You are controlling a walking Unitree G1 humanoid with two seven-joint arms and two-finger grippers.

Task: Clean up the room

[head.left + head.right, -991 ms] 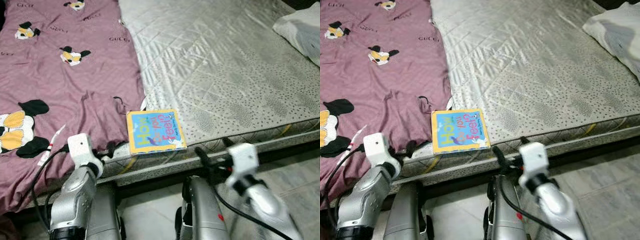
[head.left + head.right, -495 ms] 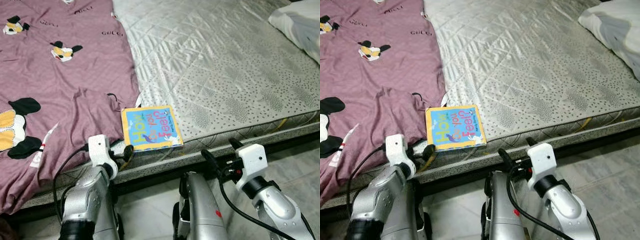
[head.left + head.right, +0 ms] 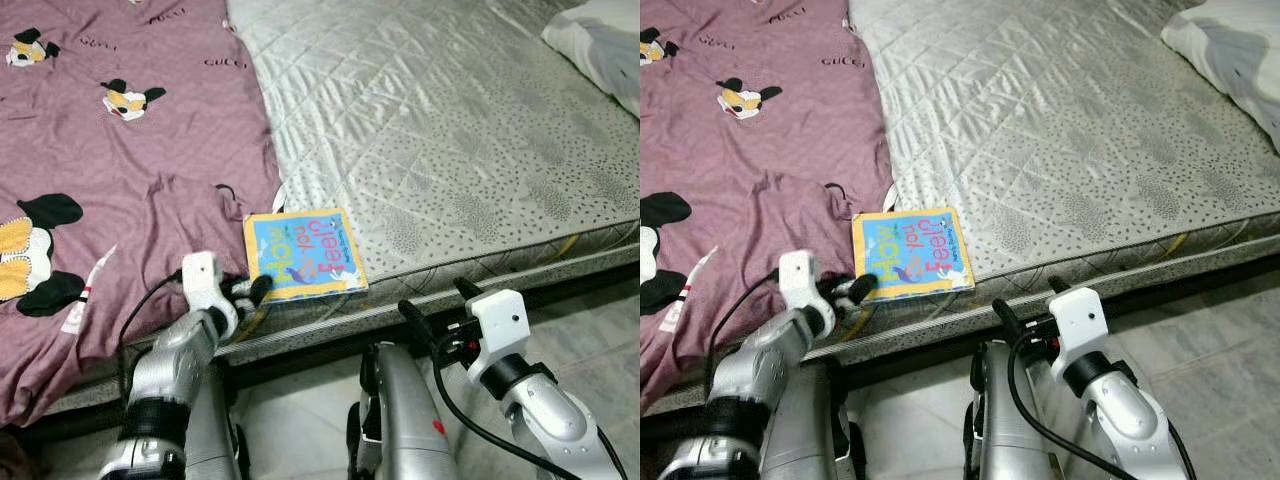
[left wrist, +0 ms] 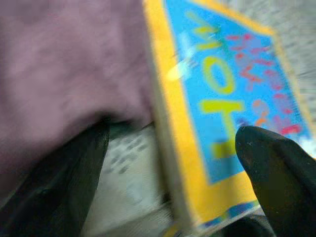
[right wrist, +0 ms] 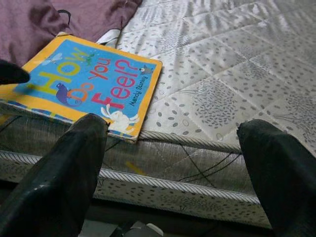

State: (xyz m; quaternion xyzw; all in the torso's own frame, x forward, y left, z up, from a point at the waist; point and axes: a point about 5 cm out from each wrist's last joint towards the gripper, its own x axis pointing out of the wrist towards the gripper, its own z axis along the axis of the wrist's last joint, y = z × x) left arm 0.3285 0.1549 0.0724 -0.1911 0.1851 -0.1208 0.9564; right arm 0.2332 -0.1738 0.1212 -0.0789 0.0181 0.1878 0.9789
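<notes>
Book [image 3: 303,254] with a yellow border and blue cover lies flat at the near edge of a bare quilted mattress [image 3: 450,130], its title "How Do You Feel?" readable in the right wrist view. Farthest left, a mauve sheet [image 3: 120,170] printed with cartoon mouse heads covers that side of the bed, its rumpled hem just beside the book's left edge. The left gripper [image 3: 250,293] is at the book's near left corner with its two black fingers spread; the left wrist view, blurred, shows one fingertip [image 4: 276,168] over the yellow border and the other finger low beside the sheet, though whether either touches the cover cannot be told. To the right, the right gripper [image 3: 440,308] hangs higher than the mattress top, just off its near edge, its fingers wide apart and holding nothing, well apart from the book. A white pillow [image 3: 600,40] sits at the far right corner of the bed.
</notes>
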